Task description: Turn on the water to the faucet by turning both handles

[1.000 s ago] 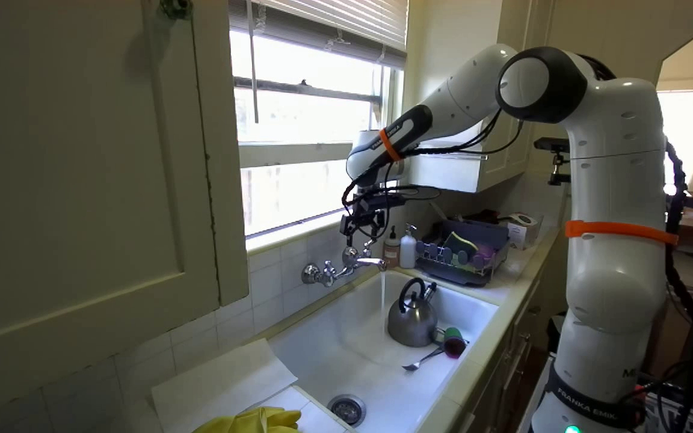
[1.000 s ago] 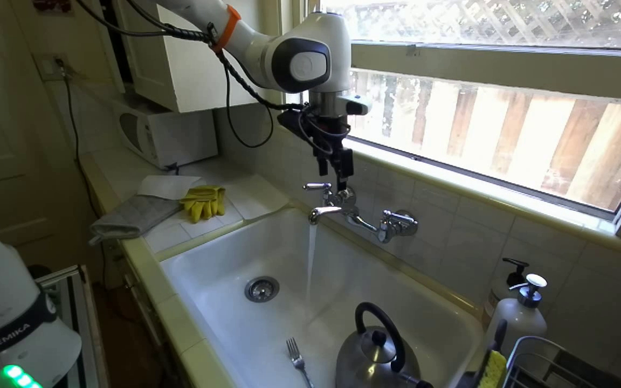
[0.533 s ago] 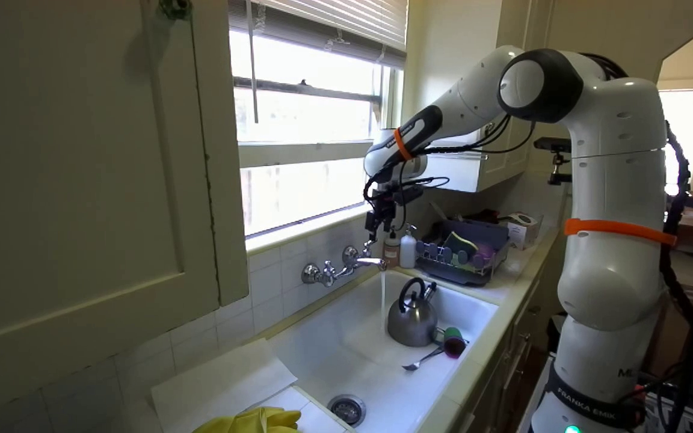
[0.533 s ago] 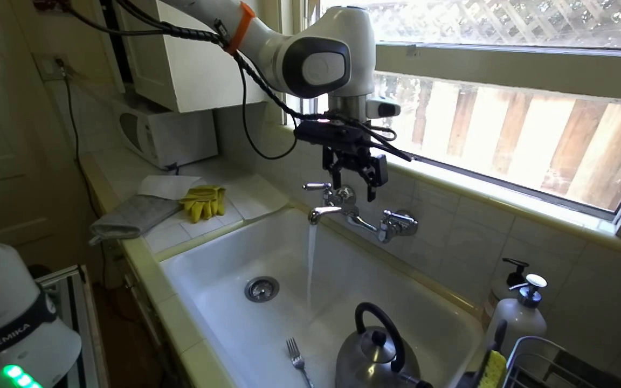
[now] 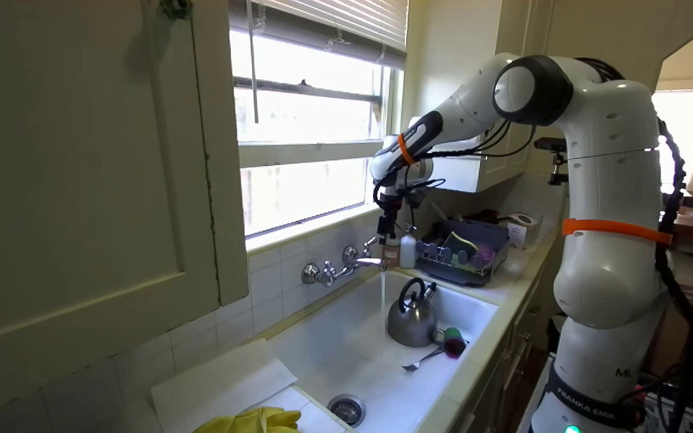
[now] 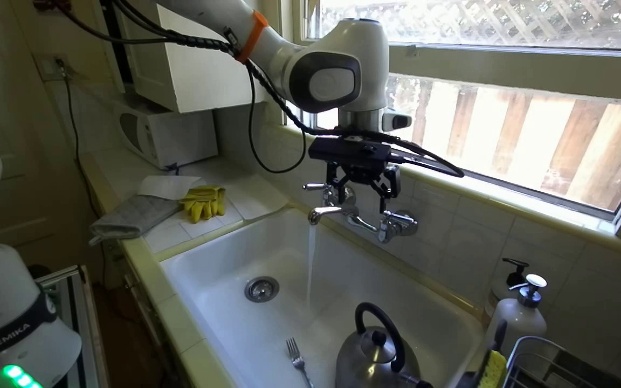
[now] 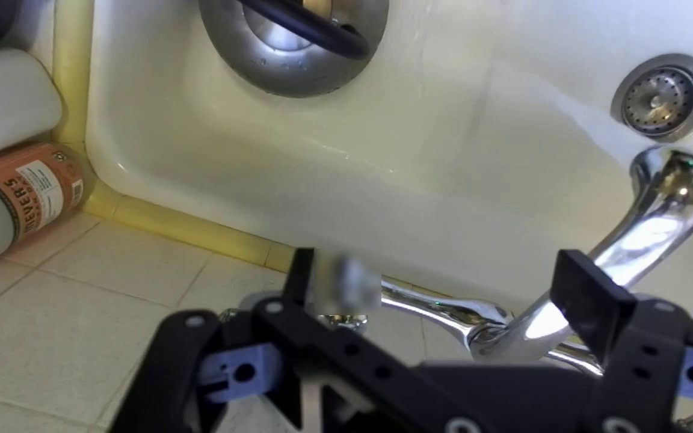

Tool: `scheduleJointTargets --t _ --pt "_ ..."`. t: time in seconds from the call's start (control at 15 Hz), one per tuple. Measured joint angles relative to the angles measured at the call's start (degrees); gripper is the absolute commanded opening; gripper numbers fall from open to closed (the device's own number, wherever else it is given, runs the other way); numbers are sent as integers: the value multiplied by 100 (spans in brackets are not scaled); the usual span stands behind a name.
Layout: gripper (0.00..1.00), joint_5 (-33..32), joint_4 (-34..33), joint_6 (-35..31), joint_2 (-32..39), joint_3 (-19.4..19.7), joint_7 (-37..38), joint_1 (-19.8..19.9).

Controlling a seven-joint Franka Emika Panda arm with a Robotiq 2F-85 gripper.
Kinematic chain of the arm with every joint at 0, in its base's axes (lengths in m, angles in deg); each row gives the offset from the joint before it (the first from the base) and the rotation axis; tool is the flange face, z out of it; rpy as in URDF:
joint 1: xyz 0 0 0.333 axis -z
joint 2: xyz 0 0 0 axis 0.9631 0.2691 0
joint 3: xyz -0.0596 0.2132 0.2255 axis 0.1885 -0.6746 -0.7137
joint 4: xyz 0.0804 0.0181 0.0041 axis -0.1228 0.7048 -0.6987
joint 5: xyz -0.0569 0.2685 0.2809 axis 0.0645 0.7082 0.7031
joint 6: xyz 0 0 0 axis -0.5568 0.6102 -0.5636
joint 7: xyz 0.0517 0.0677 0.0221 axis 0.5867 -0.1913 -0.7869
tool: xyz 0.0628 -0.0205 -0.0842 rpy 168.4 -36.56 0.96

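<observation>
The gripper (image 6: 361, 203) hangs over the back of the sink, pointing down, its fingers (image 7: 590, 300) spread wide. One fingertip is just above the handle (image 6: 397, 220) on the soap side; whether they touch, I cannot tell. The faucet (image 6: 329, 210) sits below on the tiled wall, its second handle (image 6: 317, 186) at the opposite end. Water (image 6: 311, 256) runs from the spout into the white sink (image 6: 208, 280). A steel kettle (image 6: 364, 361) stands upright in there, a fork (image 6: 296, 357) lying near it and a green and dark-red cup (image 5: 453, 344) tipped over beside it. Soap bottles (image 5: 408, 249) stand next to the dish rack (image 5: 461, 277). Yellow gloves (image 6: 202, 203) lie on the counter across from them, just beside a grey cloth (image 6: 135, 216).
</observation>
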Motion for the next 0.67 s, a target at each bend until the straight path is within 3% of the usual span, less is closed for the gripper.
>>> scheduleJointTargets --t 0.47,0.67 --pt "100 -120 -31 -11 16 -16 -97 -13" --pt "100 -38 -112 -263 144 -26 -903 36"
